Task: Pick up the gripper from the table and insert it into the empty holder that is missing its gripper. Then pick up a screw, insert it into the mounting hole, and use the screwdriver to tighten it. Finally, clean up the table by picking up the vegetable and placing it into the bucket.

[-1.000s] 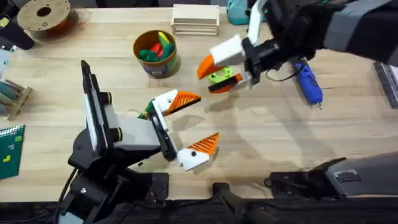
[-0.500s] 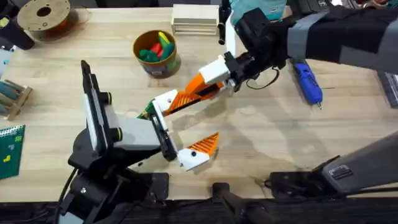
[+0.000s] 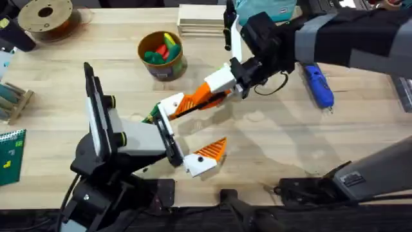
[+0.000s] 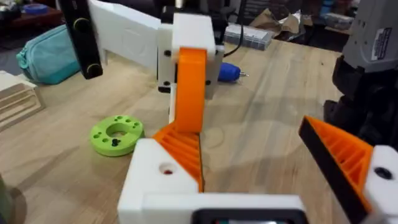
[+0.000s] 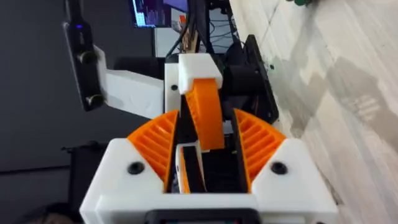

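Note:
My left gripper (image 3: pixel 215 121) stands wide open low over the table's middle, nothing between its orange fingers (image 4: pixel 348 155). My right gripper (image 3: pixel 203 96) reaches in from the right. It is shut on the tip of the left gripper's upper finger, which sits between its ribbed pads (image 5: pixel 155 143). The lime-green holder (image 4: pixel 116 134) lies flat on the table just beyond; from overhead the right gripper hides it. A bit of the dark-green vegetable (image 3: pixel 152 116) shows beside the left gripper's upper finger. The blue screwdriver (image 3: pixel 318 84) lies at the right. The bucket (image 3: pixel 161 64) holds toy foods. The loose gripper and the screw are out of view.
A filament spool (image 3: pixel 45 16) sits at the back left, a small slatted wooden crate (image 3: pixel 201 19) behind the bucket and a teal pouch (image 4: pixel 46 53) at the back. A wooden rack (image 3: pixel 13 96) and green card (image 3: pixel 9 151) lie along the left edge.
The right gripper left the green holder, where it hung open, swung left and shut on the left gripper's upper finger. The left arm has not moved.

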`<action>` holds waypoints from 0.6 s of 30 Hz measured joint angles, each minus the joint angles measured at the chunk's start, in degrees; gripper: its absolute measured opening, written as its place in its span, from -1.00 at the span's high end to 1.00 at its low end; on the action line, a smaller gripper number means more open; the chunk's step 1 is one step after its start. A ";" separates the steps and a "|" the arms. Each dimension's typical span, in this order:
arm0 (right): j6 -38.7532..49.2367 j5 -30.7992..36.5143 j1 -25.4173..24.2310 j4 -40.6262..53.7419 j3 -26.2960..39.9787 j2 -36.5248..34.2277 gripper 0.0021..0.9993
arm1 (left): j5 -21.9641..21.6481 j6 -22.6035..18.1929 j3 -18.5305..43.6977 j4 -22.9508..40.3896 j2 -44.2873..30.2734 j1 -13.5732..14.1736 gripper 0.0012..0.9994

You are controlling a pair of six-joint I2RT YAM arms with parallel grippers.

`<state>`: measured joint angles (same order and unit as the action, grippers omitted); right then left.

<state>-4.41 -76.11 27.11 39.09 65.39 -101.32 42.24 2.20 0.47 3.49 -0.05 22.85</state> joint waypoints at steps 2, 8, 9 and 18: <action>0.07 0.20 0.11 -0.04 0.00 0.00 0.38 | 0.02 0.02 0.00 0.00 0.00 0.00 -0.97; 0.18 -0.89 0.04 0.01 0.02 0.00 0.96 | -0.02 0.04 0.00 0.02 0.00 0.00 -0.97; 0.18 -0.90 0.04 -0.03 0.02 0.00 0.96 | -0.04 0.02 0.00 0.02 0.00 0.00 -0.97; -2.78 -0.66 0.60 -5.22 0.02 0.00 0.96 | -1.63 -0.02 0.00 -0.04 0.00 -0.24 -0.97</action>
<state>-7.19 -76.76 27.71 33.87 65.41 -101.32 40.61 2.17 0.47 3.44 -0.05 22.61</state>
